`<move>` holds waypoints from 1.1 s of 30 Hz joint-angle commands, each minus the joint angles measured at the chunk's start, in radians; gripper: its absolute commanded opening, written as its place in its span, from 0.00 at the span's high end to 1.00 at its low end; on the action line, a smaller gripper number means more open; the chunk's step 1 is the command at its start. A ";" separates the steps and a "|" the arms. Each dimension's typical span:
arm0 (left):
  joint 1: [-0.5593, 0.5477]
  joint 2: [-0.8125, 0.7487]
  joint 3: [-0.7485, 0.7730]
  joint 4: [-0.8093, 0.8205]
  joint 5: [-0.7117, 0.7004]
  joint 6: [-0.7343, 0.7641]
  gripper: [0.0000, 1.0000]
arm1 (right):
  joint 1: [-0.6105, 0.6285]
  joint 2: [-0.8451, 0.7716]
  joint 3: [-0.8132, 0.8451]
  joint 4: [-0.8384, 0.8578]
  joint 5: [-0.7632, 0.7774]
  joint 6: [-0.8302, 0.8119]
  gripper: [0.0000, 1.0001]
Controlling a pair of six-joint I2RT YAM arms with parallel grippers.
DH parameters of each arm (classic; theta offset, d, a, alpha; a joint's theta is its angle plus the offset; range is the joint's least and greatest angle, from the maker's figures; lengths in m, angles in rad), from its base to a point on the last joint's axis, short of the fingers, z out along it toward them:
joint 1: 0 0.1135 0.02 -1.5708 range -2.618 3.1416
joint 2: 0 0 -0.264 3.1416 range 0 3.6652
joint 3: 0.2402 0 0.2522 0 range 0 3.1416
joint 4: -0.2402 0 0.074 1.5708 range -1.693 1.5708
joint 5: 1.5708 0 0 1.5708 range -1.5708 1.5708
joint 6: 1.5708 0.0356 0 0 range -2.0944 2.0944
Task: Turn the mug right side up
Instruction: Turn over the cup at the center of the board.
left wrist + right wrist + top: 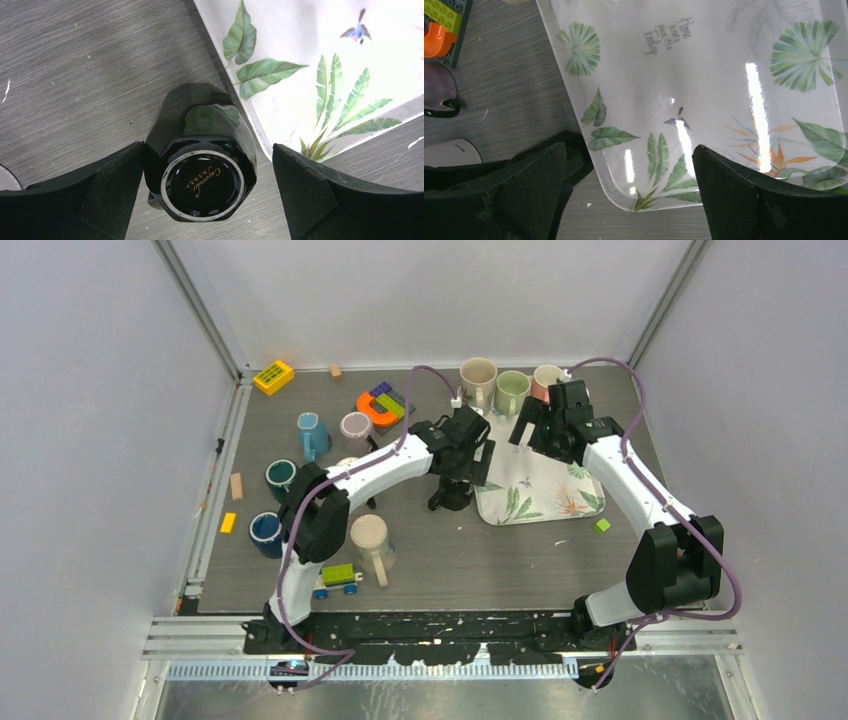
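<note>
A glossy black mug [202, 175] stands upside down on the grey table, its ringed base with gold lettering facing up, just left of the leaf-print tray [300, 60]. In the top view the mug [450, 496] sits below my left gripper [463, 462]. My left gripper [207, 187] is open and straddles the mug. Its left finger [100, 195] is at the mug's side; its right finger [320, 195] stands apart. My right gripper [530, 430] is open and empty above the tray [704, 75], seen in the right wrist view [629, 192].
Beige [478, 380], green [512, 390] and pink [546, 380] mugs stand behind the tray [540, 490]. A blue jug [312, 435], mauve mug [355, 427], two teal mugs [280, 476], an upside-down beige mug [372, 540], a toy car [338, 578] and loose blocks fill the left side.
</note>
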 commanded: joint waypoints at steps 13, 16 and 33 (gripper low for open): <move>-0.003 -0.155 -0.177 0.017 0.118 0.192 0.00 | -0.002 -0.052 -0.019 0.048 -0.008 0.002 0.00; -0.003 -0.161 -0.193 0.025 0.135 0.221 0.02 | -0.003 -0.052 -0.025 0.053 -0.009 0.003 0.00; -0.002 -0.140 -0.207 0.047 0.163 0.287 0.52 | -0.003 -0.052 -0.031 0.055 -0.013 0.003 0.00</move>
